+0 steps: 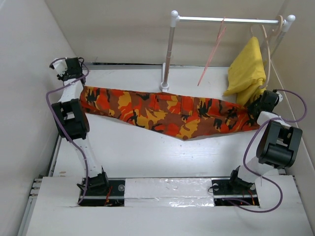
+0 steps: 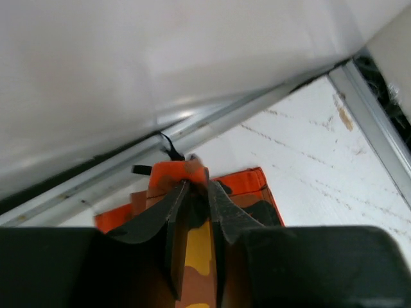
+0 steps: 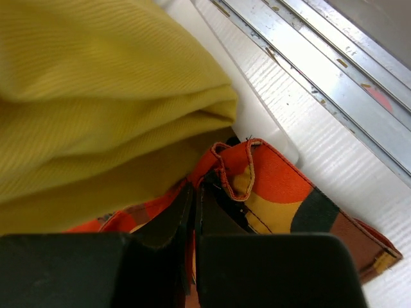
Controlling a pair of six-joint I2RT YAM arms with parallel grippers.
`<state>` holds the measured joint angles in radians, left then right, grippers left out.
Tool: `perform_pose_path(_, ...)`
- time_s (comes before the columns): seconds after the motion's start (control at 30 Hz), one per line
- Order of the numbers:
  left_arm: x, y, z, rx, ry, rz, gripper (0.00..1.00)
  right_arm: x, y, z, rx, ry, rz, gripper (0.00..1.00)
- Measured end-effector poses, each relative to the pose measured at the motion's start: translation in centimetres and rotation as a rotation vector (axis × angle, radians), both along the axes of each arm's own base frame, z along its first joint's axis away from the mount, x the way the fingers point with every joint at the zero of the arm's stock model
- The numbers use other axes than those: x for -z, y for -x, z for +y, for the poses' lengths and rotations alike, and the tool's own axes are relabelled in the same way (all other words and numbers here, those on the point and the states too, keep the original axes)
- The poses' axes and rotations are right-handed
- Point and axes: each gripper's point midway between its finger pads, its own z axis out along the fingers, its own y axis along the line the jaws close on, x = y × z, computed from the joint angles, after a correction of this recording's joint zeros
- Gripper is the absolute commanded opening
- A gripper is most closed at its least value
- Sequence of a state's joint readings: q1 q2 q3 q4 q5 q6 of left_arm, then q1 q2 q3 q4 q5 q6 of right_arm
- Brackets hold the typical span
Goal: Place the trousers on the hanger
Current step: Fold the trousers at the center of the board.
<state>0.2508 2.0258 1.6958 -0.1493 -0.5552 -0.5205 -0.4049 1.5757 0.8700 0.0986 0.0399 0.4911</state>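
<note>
The camouflage trousers [image 1: 167,114] hang stretched across the table between my two grippers, sagging in the middle. My left gripper [image 1: 81,91] is shut on their left end; the left wrist view shows the cloth [image 2: 192,176] pinched between the fingers. My right gripper [image 1: 257,109] is shut on their right end, and the right wrist view shows the orange hem [image 3: 257,176] beside the fingers. The pink wire hanger [image 1: 212,51] hangs on the rail [image 1: 226,20] at the back, apart from the trousers.
A yellow garment [image 1: 246,69] hangs on a pale hanger [image 1: 268,44] at the rail's right end, touching my right gripper; it covers the upper left of the right wrist view [image 3: 96,83]. The rail's post [image 1: 168,54] stands behind the trousers. Walls close in on left and right.
</note>
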Motion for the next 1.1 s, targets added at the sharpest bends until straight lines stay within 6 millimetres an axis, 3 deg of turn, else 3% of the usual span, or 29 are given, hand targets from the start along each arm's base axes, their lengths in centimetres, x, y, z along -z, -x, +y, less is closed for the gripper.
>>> perform_pose_path(0.17, 4.5, -1.8, -1.8, 0.055, 0.019, 0.073, 0.41, 0.5, -0.6, -0.3, 0.003, 0.004, -0.004, 0.09)
perform_pose_path(0.2, 4.9, -2.0, -1.9, 0.059, 0.02, 0.081, 0.53, 0.3, -0.7, -0.3, 0.003, 0.006, -0.008, 0.1)
perform_pose_path(0.27, 5.2, -2.6, -2.3, 0.077, 0.015, 0.094, 0.61, 0.1, -1.0, -0.2, -0.002, 0.01, -0.015, 0.18)
perform_pose_path(0.47, 4.7, -2.3, -2.9, 0.099, -0.002, 0.102, 0.61, -2.1, -1.4, 0.4, -0.027, 0.021, -0.076, 0.62)
perform_pose_path(0.57, 5.1, 0.8, -3.5, 0.103, 0.005, 0.134, 0.58, -4.8, -1.4, 1.1, -0.062, 0.037, -0.158, 0.88)
perform_pose_path(0.67, 4.9, 4.0, -4.3, 0.108, 0.027, 0.138, 0.5, -7.2, -0.4, 2.5, -0.106, 0.046, -0.236, 0.95)
perform_pose_path(0.73, 4.5, 5.9, -4.7, 0.112, 0.057, 0.12, 0.43, -8.3, 0.4, 3.8, -0.142, 0.05, -0.282, 0.94)
perform_pose_path(0.83, 4.1, 8.1, -4.8, 0.118, 0.105, 0.09, 0.42, -9.4, 1.9, 6.6, -0.219, 0.05, -0.345, 0.77)
perform_pose_path(0.87, 4.3, 8.6, -4.9, 0.125, 0.118, 0.088, 0.44, -9.5, 2.4, 7.7, -0.25, 0.048, -0.359, 0.66)
perform_pose_path(0.9, 4.5, 8.9, -4.8, 0.129, 0.131, 0.092, 0.47, -9.6, 2.9, 8.9, -0.282, 0.047, -0.376, 0.38)
perform_pose_path(0.97, 5.3, 8.8, -5.0, 0.151, 0.165, 0.099, 0.49, -9.2, 4.1, 11.2, -0.35, 0.039, -0.402, 0.09)
perform_pose_path(1.0, 5.9, 8.7, -5.3, 0.165, 0.185, 0.109, 0.51, -8.9, 4.7, 12.3, -0.384, 0.032, -0.408, 0.0)
perform_pose_path(1.1, 8.2, 8.5, -6.6, 0.206, 0.256, 0.142, 0.53, -8.0, 6.3, 14.5, -0.471, 0.016, -0.42, 0.0)
